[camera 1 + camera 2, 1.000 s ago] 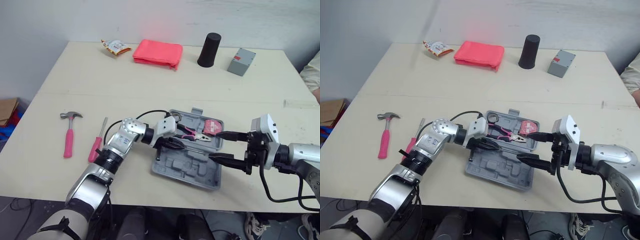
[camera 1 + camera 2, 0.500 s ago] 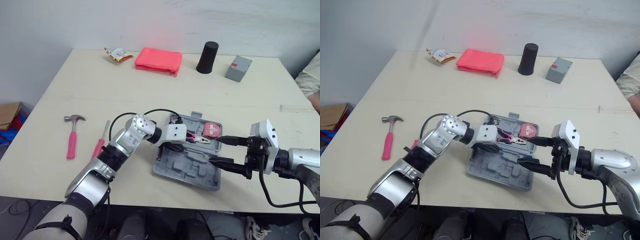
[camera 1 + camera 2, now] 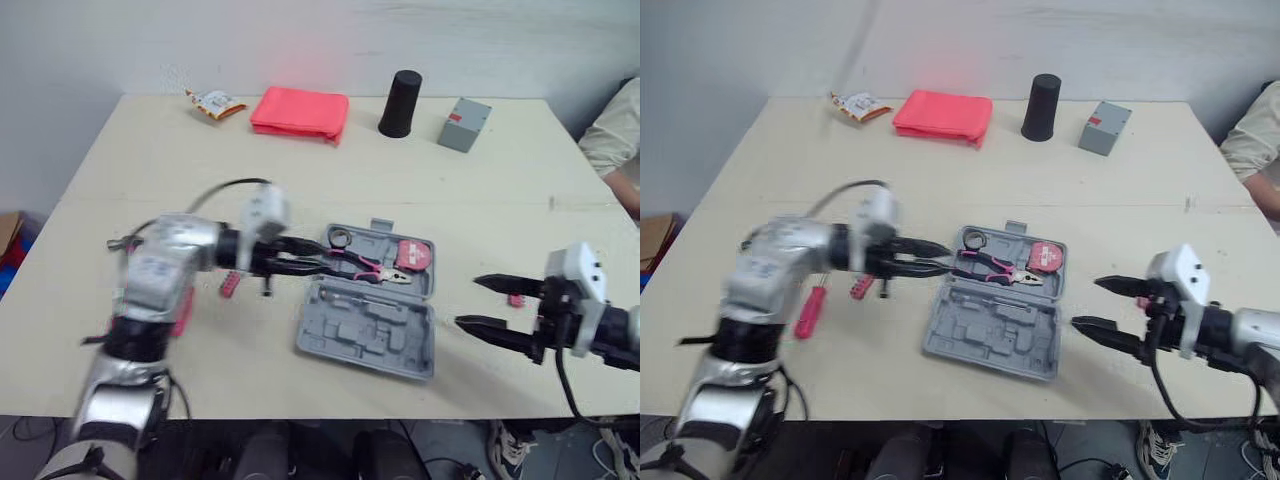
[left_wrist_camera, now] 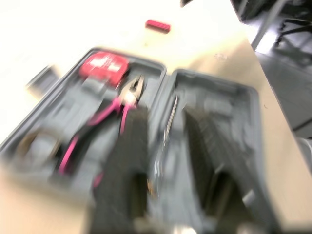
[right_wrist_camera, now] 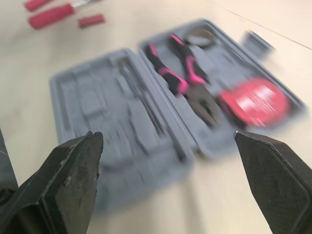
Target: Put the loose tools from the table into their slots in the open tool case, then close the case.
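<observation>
Since 0.5 s ago, pulled the left gripper [image 3: 940, 258] back off the open tool case [image 3: 990, 340]. Now hangs at the case's edge, fingers parted by a narrow gap and gripping nothing, tips aimed at the pink-handled pliers [image 3: 990, 268] seated just ahead. Behind that gripper, loose on the table [image 3: 940, 160]: 1 red-handled screwdriver [image 3: 808, 312] and 1 small red piece [image 3: 861, 287]. Past the pliers, in the same half of the case: a red tape measure [image 3: 1043, 256]. Moulded slots in the other half, contents too blurred to tell. Also drawn away from the case since then: the right gripper [image 3: 1087, 303]. Now clear of the case's edge, above another small red piece on the table, 2 fingers spread wide, empty.
</observation>
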